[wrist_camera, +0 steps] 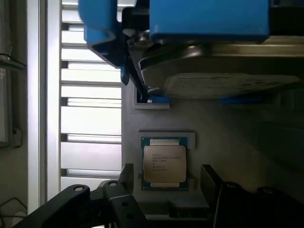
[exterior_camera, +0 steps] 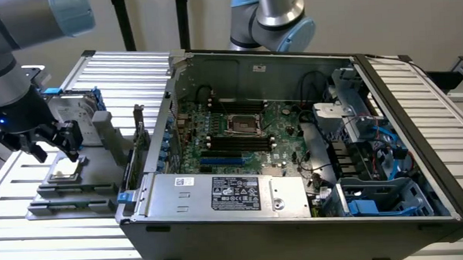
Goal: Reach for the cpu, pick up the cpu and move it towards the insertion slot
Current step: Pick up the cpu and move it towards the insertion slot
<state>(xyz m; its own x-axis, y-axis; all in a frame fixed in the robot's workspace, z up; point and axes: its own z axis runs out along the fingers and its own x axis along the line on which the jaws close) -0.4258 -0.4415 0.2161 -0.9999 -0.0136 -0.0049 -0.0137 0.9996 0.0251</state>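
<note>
In the exterior view, the arm [exterior_camera: 8,86] reaches down at the exterior view's left. Its black tool [exterior_camera: 56,149] hangs just above a grey holder [exterior_camera: 72,196] that sits on the slatted metal counter [exterior_camera: 66,251]. The tool's fingers are spread wide and grip nothing. The cpu [exterior_camera: 66,173] lies flat in a recess of the holder, right under the fingers, silver top up, and no contact with them can be made out. Behind the tool, a hard drive [exterior_camera: 70,106] with blue brackets stands on the same holder. At the exterior view's right of the holder is the open computer case [exterior_camera: 297,232], with the motherboard [exterior_camera: 286,134] facing up. The insertion slot [exterior_camera: 243,125], a shiny metal frame with a dark centre, sits on the board between rows of black memory slots [exterior_camera: 236,142], well apart from the cpu. A labelled power supply [exterior_camera: 226,194] fills the near part of the case. In the wrist view, the cpu [wrist_camera: 165,164] rests in its pale square seat on the grey holder [wrist_camera: 237,137], printed side up. The two black fingers [wrist_camera: 127,175] of the tool [wrist_camera: 166,172] stand one on each side of the chip, with a clear gap to each edge. Beyond the cpu are the hard drive [wrist_camera: 213,76] and its blue brackets, and the counter's slats [wrist_camera: 90,118] run alongside the holder.
</note>
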